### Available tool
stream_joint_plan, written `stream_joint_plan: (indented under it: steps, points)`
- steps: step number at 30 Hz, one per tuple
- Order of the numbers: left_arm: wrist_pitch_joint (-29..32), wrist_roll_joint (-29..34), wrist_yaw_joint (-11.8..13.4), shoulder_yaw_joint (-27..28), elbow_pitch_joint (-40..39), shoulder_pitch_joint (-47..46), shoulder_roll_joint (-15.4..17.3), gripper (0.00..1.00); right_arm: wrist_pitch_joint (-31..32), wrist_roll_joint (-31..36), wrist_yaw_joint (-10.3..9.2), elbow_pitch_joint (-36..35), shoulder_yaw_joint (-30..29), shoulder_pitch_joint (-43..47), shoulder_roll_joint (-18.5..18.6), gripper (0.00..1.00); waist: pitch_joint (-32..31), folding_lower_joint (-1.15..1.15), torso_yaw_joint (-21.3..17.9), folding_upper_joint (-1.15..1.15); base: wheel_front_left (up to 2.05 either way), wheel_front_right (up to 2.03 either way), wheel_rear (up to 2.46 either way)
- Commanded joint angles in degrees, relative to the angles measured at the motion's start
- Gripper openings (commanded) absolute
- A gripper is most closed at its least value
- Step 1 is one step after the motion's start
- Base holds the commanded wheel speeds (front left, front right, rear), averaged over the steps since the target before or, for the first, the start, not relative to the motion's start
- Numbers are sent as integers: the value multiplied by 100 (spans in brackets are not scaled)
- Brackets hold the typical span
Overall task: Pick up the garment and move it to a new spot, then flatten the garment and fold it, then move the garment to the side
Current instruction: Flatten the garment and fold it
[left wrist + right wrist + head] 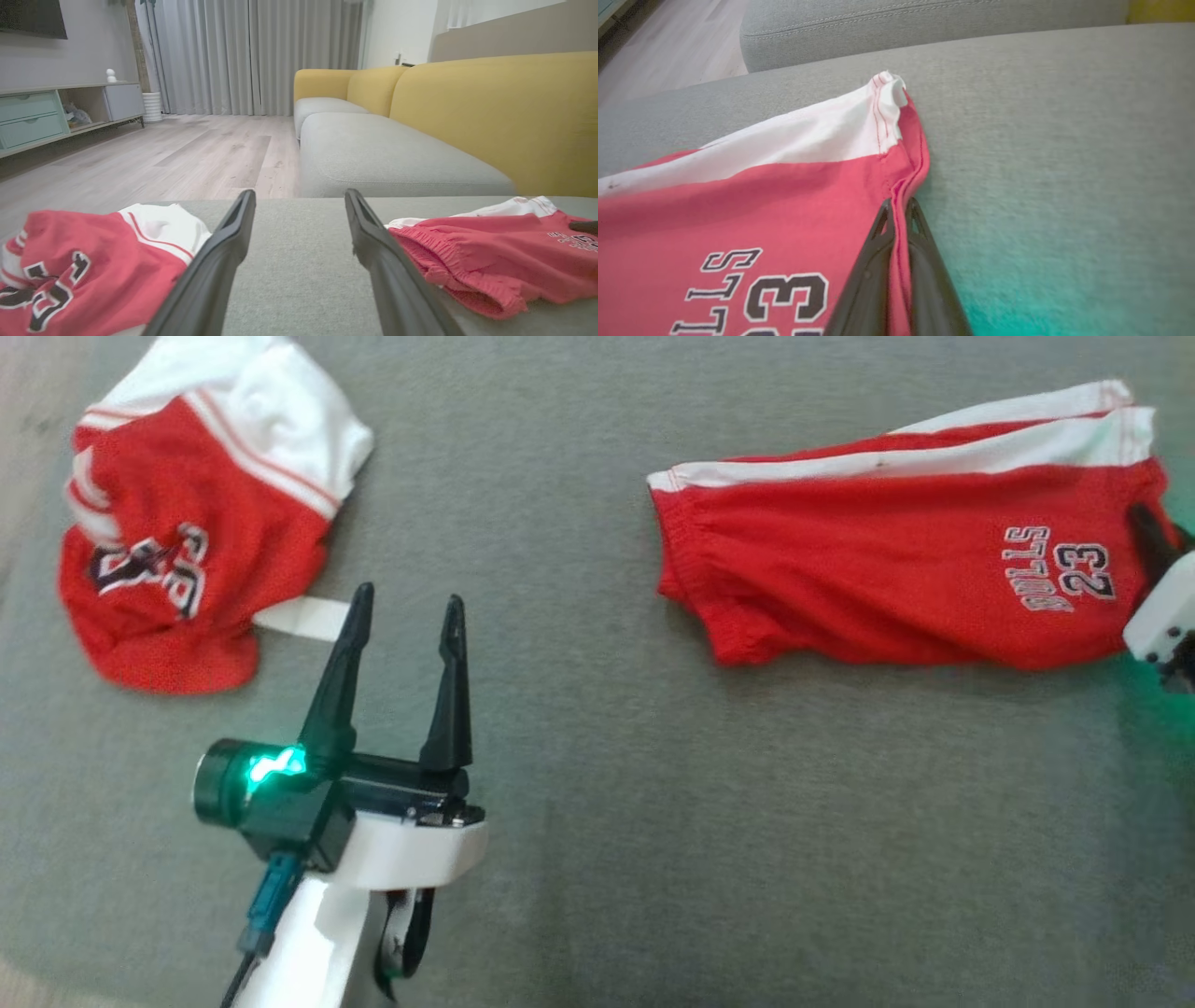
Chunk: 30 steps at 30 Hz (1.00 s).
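Pinching the end hem of the red shorts (752, 205) with the right gripper (899, 203), fingers drawn together to a cloth's thickness, the red seam running up between them. Lying stretched across the right side of the grey cushion (579, 756) in the head view, white stripe along the far edge, "BULLS 23" print near the gripped end, gathered waistband pointing toward the middle. Hanging well apart at the lower left, the left gripper (408, 595), fingers spread wide and gripping nothing, bare cushion showing between them. Sitting crumpled just beyond and left of its fingertips, a red and white jersey (187, 523), a white tag (299, 618) poking out beside the left finger. Separating shorts from jersey, a stretch of open cushion. Standing further off in the left wrist view, a sofa with yellow backrests (490, 112), wooden floor (187, 149), grey curtains (252, 56) and a low cabinet (70, 112).
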<state>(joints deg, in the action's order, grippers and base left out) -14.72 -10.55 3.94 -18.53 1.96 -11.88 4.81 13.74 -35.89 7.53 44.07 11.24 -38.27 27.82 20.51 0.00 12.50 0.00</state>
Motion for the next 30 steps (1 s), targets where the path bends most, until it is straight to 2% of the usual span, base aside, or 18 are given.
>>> stream_joint_plan:
  steps: [1,5,9,12,17,23,27,30]
  points:
    - [-28,81,-47,272,-207,37,41,100,-85,-39,-4,-186,62,191,157,0,-140,0,-352,0,0,0,0]
    - [-28,197,-178,391,-231,71,47,100,-212,38,-4,-312,-2,341,452,0,-161,0,-732,0,0,0,0]
    - [-28,272,-296,457,-248,2,24,100,-323,461,-4,-482,-62,420,825,0,-71,0,-972,0,0,0,0]
    - [-28,315,-377,484,-217,-40,7,100,-396,565,-4,-725,-202,363,813,0,-23,0,-1084,0,0,0,0]
    - [-28,356,-476,516,-109,-27,-25,100,-420,729,-4,-1516,-260,293,642,0,-78,0,-1178,0,0,0,0]
    - [-28,347,-573,509,38,35,-77,100,-114,750,-4,-2939,-84,592,261,0,-311,0,-1105,0,0,0,0]
    - [-28,315,-602,496,98,91,-115,100,260,843,-4,-3775,251,819,-153,0,-431,0,-987,0,0,0,0]
    - [-28,269,-605,473,114,115,-143,100,485,968,-4,-4087,595,1023,-541,0,-476,0,-871,0,0,0,0]
